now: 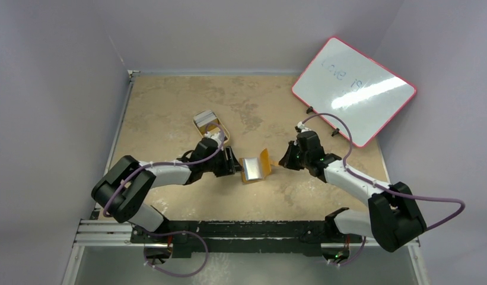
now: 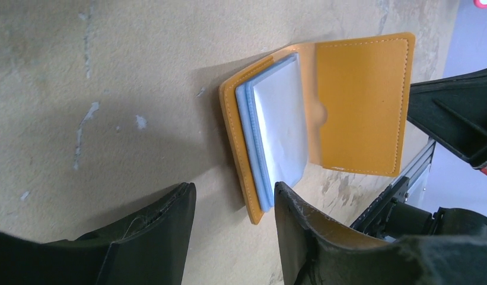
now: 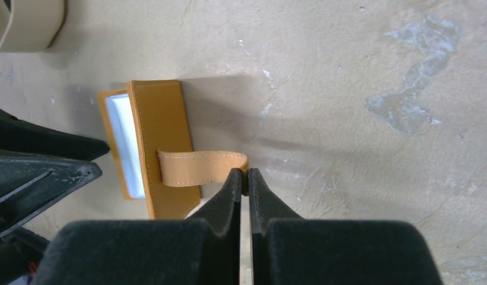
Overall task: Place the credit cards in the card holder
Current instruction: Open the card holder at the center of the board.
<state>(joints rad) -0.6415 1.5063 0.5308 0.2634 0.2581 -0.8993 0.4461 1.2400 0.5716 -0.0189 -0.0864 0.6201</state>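
Centre of the overhead view: the card holder lies open on the table, its cover propped by the right gripper, pinched tight on the strap. The left gripper hangs wide and empty at the holder's edge. Closing the left gripper on that edge looks next.

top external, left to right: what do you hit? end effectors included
left end effector → card holder → right end effector → whiteboard
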